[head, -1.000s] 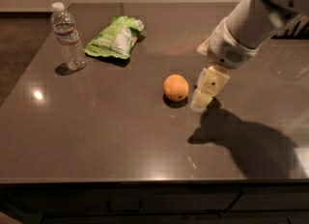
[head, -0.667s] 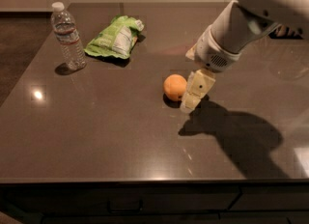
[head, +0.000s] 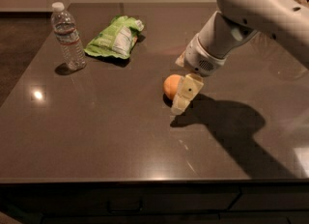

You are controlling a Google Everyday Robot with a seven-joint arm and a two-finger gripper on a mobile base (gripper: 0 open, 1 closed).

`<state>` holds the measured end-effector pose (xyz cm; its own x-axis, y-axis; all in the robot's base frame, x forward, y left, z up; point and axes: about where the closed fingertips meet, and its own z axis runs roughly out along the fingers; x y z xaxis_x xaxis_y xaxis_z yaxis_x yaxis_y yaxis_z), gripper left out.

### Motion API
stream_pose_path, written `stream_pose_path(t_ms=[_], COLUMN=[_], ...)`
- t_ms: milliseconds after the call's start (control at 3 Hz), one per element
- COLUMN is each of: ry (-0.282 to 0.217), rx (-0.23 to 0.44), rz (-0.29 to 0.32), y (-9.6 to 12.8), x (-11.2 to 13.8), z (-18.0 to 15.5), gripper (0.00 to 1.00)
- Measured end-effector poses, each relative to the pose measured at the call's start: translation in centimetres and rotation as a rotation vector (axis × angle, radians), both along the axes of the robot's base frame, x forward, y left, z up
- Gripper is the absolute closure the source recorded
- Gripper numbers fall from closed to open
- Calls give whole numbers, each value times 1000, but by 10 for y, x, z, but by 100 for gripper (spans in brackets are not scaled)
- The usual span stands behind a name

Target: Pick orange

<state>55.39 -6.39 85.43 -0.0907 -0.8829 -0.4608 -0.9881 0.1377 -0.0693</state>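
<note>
Where the dark, glossy table [head: 96, 141] reaches its far left corner, item one: a clear plastic water bottle [head: 67, 37], upright, white cap on, with a small shadow at its base.

Item two, right of the bottle and apart from it: a green snack bag [head: 115, 38], lying flat and crumpled, its printed face up.

Item three, near the middle of the table and well apart from the bag: the orange [head: 170, 85], small and round, resting on the table surface. Its right side is partly covered by the gripper.

Item four: the gripper [head: 182, 100], cream-coloured, lowered to the table just beside the orange on its right and overlapping it in this view. Contact with the fruit cannot be confirmed. Whether the jaws are parted or closed cannot be told from this angle.

Item five: the white arm [head: 251, 10], entering from the upper right corner and sloping down to the gripper. It casts a broad shadow [head: 227, 121] on the table to the right of the orange.
</note>
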Motion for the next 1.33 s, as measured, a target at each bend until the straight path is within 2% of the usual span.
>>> stream_pose_path(t_ms=[667, 1000, 1333], ry=[15, -2, -42], rx=[8, 25, 49], rz=[8, 15, 40], y=[3, -4, -9], x=[4, 4, 3], z=[-2, 25, 62], gripper=[52, 75, 98])
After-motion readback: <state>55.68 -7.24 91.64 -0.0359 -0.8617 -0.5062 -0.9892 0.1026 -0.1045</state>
